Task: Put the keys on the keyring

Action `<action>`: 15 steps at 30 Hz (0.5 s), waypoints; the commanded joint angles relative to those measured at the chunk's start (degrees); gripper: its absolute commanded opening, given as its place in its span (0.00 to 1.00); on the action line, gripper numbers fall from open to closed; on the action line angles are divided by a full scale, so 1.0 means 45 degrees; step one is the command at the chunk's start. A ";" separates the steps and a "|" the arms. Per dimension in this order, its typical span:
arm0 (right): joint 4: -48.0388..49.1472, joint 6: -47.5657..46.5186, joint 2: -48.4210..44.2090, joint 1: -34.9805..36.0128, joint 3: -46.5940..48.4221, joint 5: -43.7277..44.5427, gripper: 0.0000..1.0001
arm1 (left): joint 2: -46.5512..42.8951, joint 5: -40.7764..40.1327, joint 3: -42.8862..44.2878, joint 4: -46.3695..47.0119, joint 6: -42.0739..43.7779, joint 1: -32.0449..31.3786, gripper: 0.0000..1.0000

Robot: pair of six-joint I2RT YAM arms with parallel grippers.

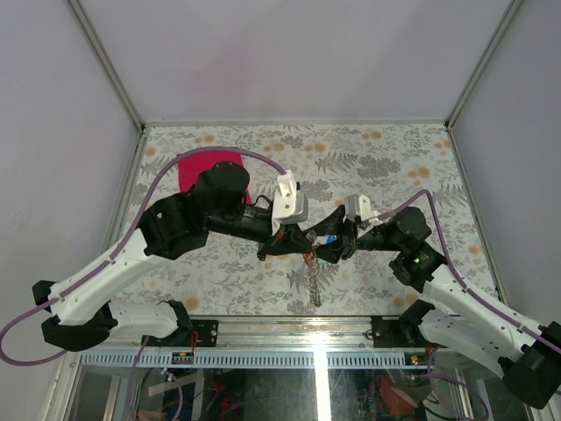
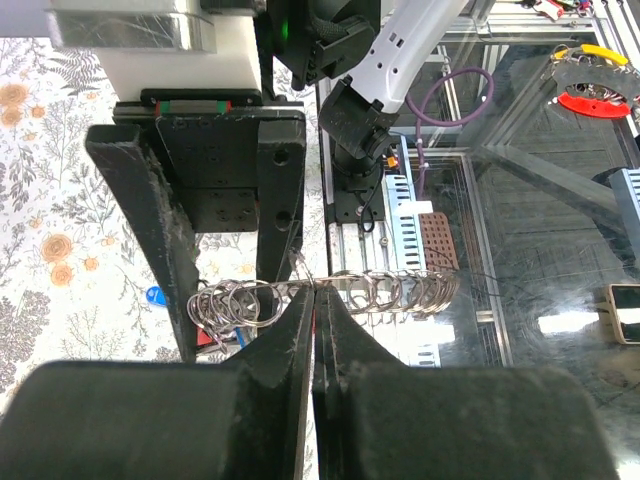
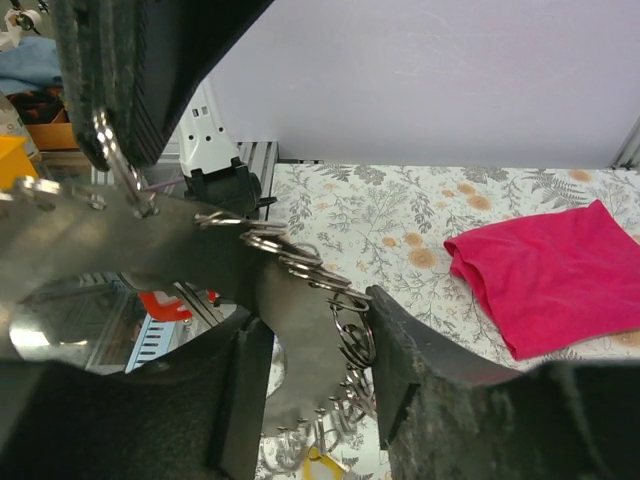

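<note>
Keyring and both pincers meet in the air above the table, a little in from the middle of its near edge. The ring is off the surface, and a loose string of its coils hangs down below the fingertips.

The left pincer is fully closed. Its two tips are pinched together on the wire of the keyring, with coils fanning out to either side of the pinch.

The right pincer comes in from the opposite side with its jaws partly apart, one finger on each side of the bunch of coils just beside the left tips. In its own camera the keyring runs down through the gap of the right pincer, the loops lying against the right-hand finger. Whether both fingers are pressing on the coils cannot be told.

A blue key shows beside one finger, and a yellow key hangs low among the loops.

A magenta cloth lies flat toward the table's far left corner, well apart from the ring.
</note>
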 commanded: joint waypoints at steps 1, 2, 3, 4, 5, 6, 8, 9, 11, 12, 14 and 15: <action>0.0424 -0.0096 -0.0203 0.0050 0.0307 0.0295 0.43 | -0.0081 0.0229 0.0539 0.0761 0.0037 -0.0093 0.00; 0.0348 -0.0183 -0.0260 0.0040 0.0303 0.0383 0.40 | -0.0080 0.0216 0.0544 0.0746 0.0046 -0.0073 0.00; 0.0297 -0.0265 -0.0321 0.0048 0.0302 0.0487 0.38 | -0.0080 0.0195 0.0556 0.0768 0.0038 -0.0078 0.00; 0.0261 -0.0334 -0.0407 0.0049 0.0285 0.0612 0.35 | -0.0077 0.0161 0.0570 0.0774 0.0027 -0.0093 0.00; 0.0240 -0.0411 -0.0491 0.0050 0.0273 0.0740 0.34 | -0.0109 0.0096 0.0545 0.0806 0.0005 -0.0083 0.00; 0.0230 -0.0467 -0.0565 0.0050 0.0262 0.0900 0.33 | -0.0144 0.0029 0.0520 0.0898 -0.0036 -0.0089 0.00; 0.0204 -0.0621 -0.0742 0.0050 0.0244 0.1221 0.31 | -0.0241 -0.0147 0.0397 0.1126 -0.0167 -0.0082 0.01; 0.0174 -0.0696 -0.0854 0.0050 0.0243 0.1392 0.30 | -0.0327 -0.0238 0.0299 0.1285 -0.0238 -0.0081 0.01; 0.0057 -0.0885 -0.1003 0.0049 0.0286 0.1725 0.28 | -0.0527 -0.0506 0.0064 0.1652 -0.0436 -0.0076 0.03; -0.0032 -0.0973 -0.1063 0.0049 0.0315 0.1829 0.27 | -0.0646 -0.0720 -0.0087 0.1836 -0.0533 -0.0066 0.04; -0.0171 -0.1152 -0.1180 0.0050 0.0405 0.1960 0.27 | -0.0941 -0.1281 -0.0394 0.2287 -0.0793 -0.0076 0.07; -0.0212 -0.1238 -0.1239 0.0050 0.0425 0.2002 0.27 | -0.1108 -0.1610 -0.0572 0.2570 -0.0966 -0.0066 0.10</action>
